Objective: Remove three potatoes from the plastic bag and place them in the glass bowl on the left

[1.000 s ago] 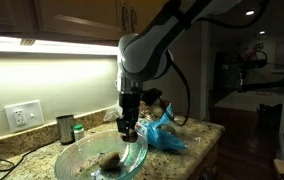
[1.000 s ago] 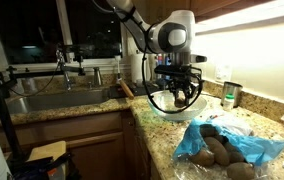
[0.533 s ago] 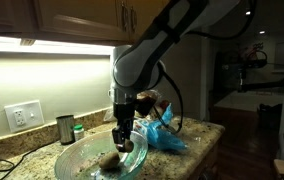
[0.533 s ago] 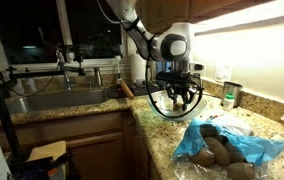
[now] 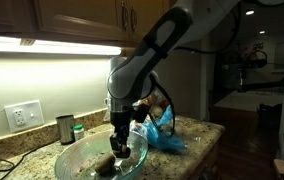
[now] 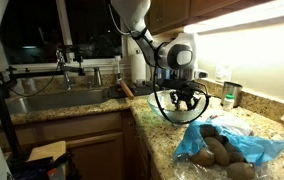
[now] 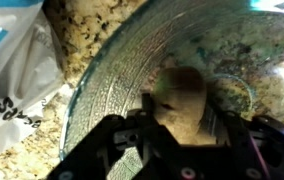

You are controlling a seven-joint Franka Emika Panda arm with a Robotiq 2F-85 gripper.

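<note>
Wrist view: gripper (image 7: pixel 182 122) clenched on a potato (image 7: pixel 182 92) low inside the bowl (image 7: pixel 102 110); in an exterior view a second potato (image 5: pixel 104 166) apparently lies there already, so a third remains to fetch from the bag (image 6: pixel 265 150).

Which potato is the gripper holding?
The potato clamped in the gripper, low over the glass bowl; the potatoes in the blue bag lie untouched.

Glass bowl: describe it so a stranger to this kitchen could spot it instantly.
Find the speckled granite counter under the lit cabinets. The glass bowl sits beside the blue plastic bag, below the pincer. Unlike the small dark cup, it is wide, shallow and clear.
</note>
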